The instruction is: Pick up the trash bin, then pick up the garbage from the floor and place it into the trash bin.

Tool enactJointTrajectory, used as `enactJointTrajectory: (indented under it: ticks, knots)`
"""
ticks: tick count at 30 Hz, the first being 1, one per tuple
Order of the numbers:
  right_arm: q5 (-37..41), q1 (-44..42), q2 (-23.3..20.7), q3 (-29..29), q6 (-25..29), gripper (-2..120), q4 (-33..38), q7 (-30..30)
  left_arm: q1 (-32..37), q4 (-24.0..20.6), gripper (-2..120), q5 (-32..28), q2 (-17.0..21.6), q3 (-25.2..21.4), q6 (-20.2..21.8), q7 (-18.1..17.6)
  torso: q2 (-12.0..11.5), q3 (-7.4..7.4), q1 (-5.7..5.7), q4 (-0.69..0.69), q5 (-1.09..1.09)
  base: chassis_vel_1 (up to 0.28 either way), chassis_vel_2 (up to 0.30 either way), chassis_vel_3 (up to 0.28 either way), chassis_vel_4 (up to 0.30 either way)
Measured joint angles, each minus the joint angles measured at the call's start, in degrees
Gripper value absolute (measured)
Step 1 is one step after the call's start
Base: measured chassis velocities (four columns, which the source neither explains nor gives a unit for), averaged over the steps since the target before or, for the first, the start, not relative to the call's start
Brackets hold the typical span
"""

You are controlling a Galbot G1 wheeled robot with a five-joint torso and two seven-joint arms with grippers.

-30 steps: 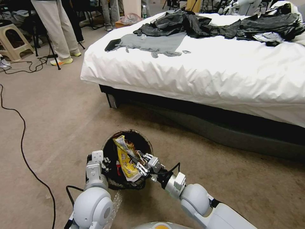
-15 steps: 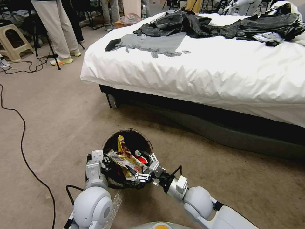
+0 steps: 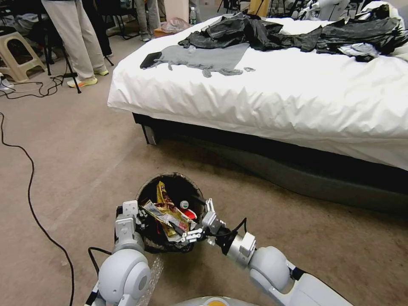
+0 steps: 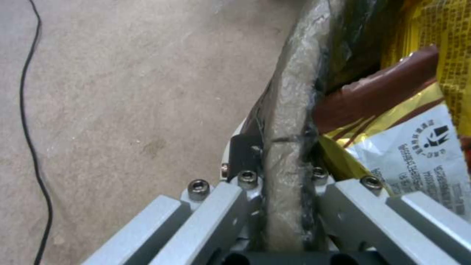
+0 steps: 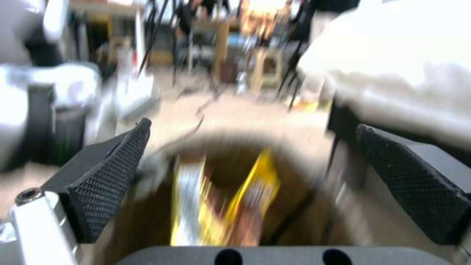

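The trash bin (image 3: 149, 183), round with a dark bag over its rim, is low in the head view, in front of my body. My left gripper (image 3: 142, 216) is shut on its left rim; the left wrist view shows that gripper (image 4: 284, 176) pinching the bag-covered rim (image 4: 289, 121). Garbage lies inside: yellow and silver wrappers (image 3: 168, 210) and a small bottle with a green label (image 3: 185, 205). My right gripper (image 3: 199, 221) hovers at the bin's right edge, open and holding nothing. In its wrist view the right gripper (image 5: 260, 180) has its pads spread wide above the wrappers (image 5: 255, 195).
A bed with white bedding (image 3: 276, 97) and a dark base fills the right and far side; black clothes (image 3: 263, 29) lie on it. A black cable (image 3: 29, 178) curves over the floor at left. A stool (image 3: 17, 55) and a person's legs (image 3: 72, 38) stand far left.
The right gripper held a yellow wrapper over the bin, let it drop inside, opened, and drew back a little toward the bin's right edge. The left gripper and bin stayed put.
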Motion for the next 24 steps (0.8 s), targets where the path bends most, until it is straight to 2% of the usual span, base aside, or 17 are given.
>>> enactJointTrajectory:
  ticks: [5,8,9,11,15,24]
  knots:
    - [-2.5,-2.5,2.7,3.4,0.3,100,6.4,4.3,-0.2,0.4,0,-0.2,0.4,-0.2,0.0,0.0,0.0,0.00,0.00,0.00,0.00,0.000,0.000,0.000,0.000]
    - [-6.5,-7.3,7.2,8.9,0.7,100,10.9,9.1,-0.2,0.4,0,-0.5,0.8,-0.6,0.0,0.0,0.0,0.00,0.00,-0.01,0.00,0.000,0.000,0.000,0.000]
    - [-6.5,-7.3,7.2,8.9,0.7,100,10.9,9.1,-0.2,0.4,0,-0.5,0.8,-0.6,0.0,0.0,0.0,0.00,0.00,-0.01,0.00,0.000,0.000,0.000,0.000]
    - [-8.5,-11.5,10.1,12.9,1.8,100,11.9,11.4,-0.2,0.5,0,-0.8,1.0,-0.9,0.0,0.0,0.0,0.00,0.00,-0.01,0.00,0.000,0.000,0.000,0.000]
    - [-9.3,-17.2,13.5,17.3,3.4,100,11.0,14.3,-0.3,0.5,0,-1.2,1.2,-1.1,-0.1,0.0,0.0,0.00,0.00,-0.01,0.00,0.000,0.000,0.000,0.000]
    - [-12.0,-21.8,15.8,18.8,8.1,100,6.2,15.1,0.1,0.0,0,-1.3,0.8,-1.1,-0.1,-0.1,0.0,0.00,0.00,0.00,0.00,0.000,0.000,0.000,0.000]
